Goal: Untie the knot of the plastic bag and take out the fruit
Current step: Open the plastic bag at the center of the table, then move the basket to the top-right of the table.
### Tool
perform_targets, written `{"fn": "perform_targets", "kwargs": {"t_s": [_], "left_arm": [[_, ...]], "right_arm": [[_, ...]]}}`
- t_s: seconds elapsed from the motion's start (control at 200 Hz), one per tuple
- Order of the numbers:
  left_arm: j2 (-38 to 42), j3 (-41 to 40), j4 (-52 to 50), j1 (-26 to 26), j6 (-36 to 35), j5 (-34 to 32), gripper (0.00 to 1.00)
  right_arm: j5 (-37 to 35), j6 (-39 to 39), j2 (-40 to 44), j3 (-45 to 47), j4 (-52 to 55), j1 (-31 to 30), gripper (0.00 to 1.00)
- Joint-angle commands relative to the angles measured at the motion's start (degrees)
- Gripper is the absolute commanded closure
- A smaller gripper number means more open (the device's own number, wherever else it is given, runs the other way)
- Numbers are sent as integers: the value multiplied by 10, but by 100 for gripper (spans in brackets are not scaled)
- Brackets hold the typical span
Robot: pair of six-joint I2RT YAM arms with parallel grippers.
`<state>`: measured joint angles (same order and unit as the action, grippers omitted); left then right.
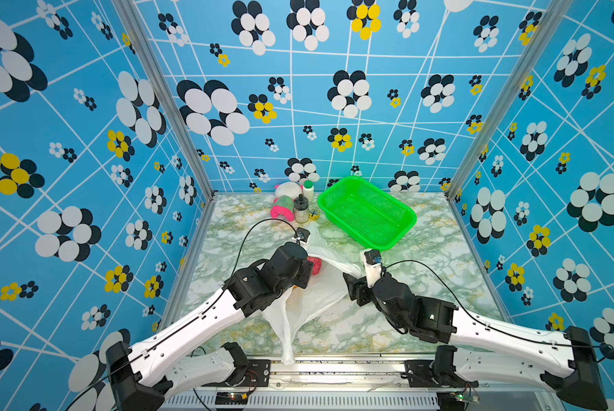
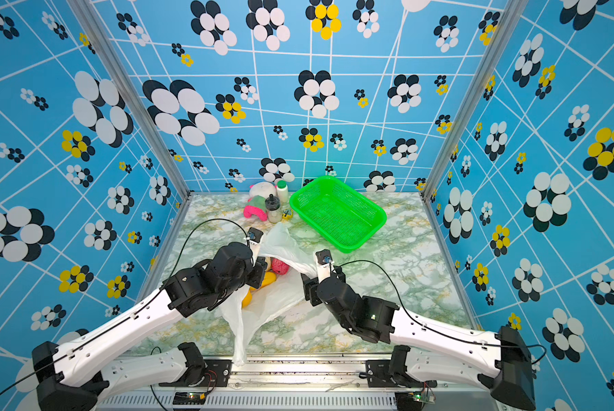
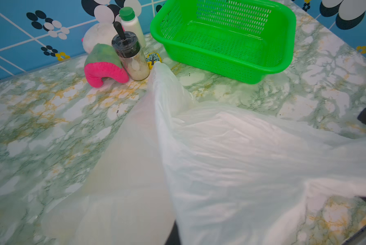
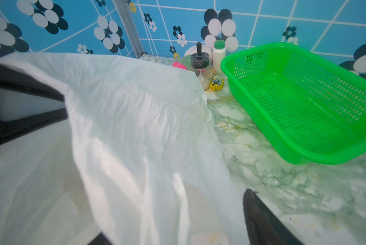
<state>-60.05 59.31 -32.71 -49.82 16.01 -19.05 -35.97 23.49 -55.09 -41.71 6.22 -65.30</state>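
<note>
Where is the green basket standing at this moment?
In both top views the green basket stands toward the far edge of the table, right of centre, beside the white bottle.

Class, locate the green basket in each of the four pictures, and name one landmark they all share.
Top view: green basket at the table's back, right of centre, empty.
Top view: same spot, near the back wall.
Left wrist: beyond the white bag, near the wall.
Right wrist: past the bag's edge, large and close.
Shared landmark: white bottle with green cap, standing by the basket's corner.
</note>
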Motion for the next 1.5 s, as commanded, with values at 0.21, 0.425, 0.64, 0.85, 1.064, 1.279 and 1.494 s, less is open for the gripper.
{"fn": "perform_targets", "kwargs": {"t_s": [0.21, 0.425, 0.64, 0.85, 1.064, 1.279, 1.494], "left_arm": [[-26, 30, -8, -5, 10, -53, 100], [-50, 71, -29, 1, -1, -68, 100], [-58, 97, -43, 1, -3, -54, 100], [-41, 86, -51, -7, -12, -10, 100], [3, 44, -38, -18, -26, 23, 100], [19, 41, -31, -17, -29, 28, 100], [10, 45, -31, -17, -23, 21, 100]], "right_arm": [[13, 55, 127, 17, 15, 148, 1], [116, 94, 104, -8, 44, 268, 1], [233, 153, -99, -68, 49, 492, 1], [253, 144, -329, -200, 51, 545, 8], [257, 122, -483, -328, 91, 548, 15], [193, 132, -511, -323, 125, 553, 32], [182, 131, -466, -269, 134, 562, 56]]}}
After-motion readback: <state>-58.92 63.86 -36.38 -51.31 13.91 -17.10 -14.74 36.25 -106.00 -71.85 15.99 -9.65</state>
